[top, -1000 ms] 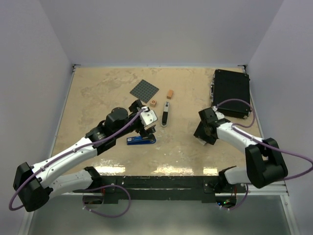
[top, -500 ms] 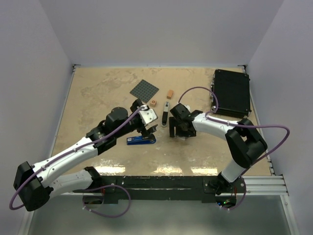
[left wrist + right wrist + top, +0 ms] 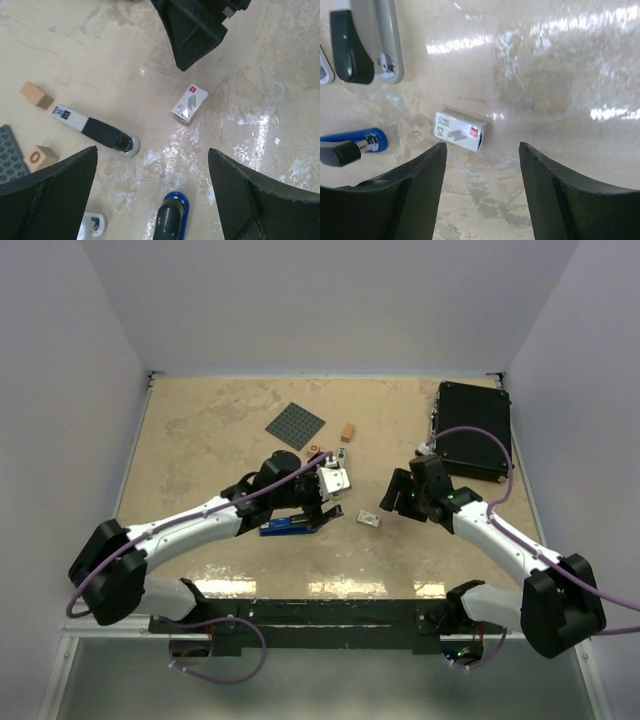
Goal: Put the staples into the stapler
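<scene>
Left gripper (image 3: 150, 152) wide open, empty, above blue stapler (image 3: 288, 527). Right gripper (image 3: 481, 150) open, empty. Between them small whitish staple box (image 3: 369, 520) flat on beige table (image 3: 200, 440).

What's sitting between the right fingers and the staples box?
Nothing visible. The staples box lies alone on the table, just ahead of the right gripper, whose fingers stand open; the blue stapler sits off to one side.

The staples (image 3: 369, 519) — small whitish box, red mark — lie flat, near the blue stapler (image 3: 288, 527).
</scene>
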You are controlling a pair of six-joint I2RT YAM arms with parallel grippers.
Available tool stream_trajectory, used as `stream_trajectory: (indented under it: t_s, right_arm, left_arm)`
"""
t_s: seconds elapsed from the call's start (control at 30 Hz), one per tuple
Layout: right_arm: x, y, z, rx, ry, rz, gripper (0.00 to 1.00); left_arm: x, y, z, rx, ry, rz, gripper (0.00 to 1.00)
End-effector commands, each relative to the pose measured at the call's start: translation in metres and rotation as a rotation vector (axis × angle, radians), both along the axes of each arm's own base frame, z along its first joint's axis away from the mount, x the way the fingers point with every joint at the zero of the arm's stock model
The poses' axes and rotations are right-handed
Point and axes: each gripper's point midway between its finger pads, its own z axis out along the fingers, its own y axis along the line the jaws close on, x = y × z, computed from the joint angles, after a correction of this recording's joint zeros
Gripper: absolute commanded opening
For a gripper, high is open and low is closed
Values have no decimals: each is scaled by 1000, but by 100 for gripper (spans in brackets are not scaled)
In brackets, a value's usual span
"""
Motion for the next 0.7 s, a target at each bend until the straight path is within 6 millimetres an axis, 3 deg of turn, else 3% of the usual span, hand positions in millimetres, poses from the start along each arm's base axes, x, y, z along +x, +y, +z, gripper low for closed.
stream_trajectory:
  t_s: [0.0, 0.07, 0.27, 0.67]
  right_arm:
    - [-4, 20, 4, 217, -34, -7, 62]
    - [-9, 17, -8, 248, -12, -25, 58]
    - [-12, 25, -19, 299, -19, 5, 52]
    - [-10, 26, -40, 272, 16, 24, 39]
  left_arm:
    - [6, -33, 12, -19, 2, -92, 95]
    - [15, -38, -2, -6, 52, -51, 95]
    - [39, -48, -10, -71, 225, 173, 93]
    - [36, -53, -33, -122, 449, 324, 87]
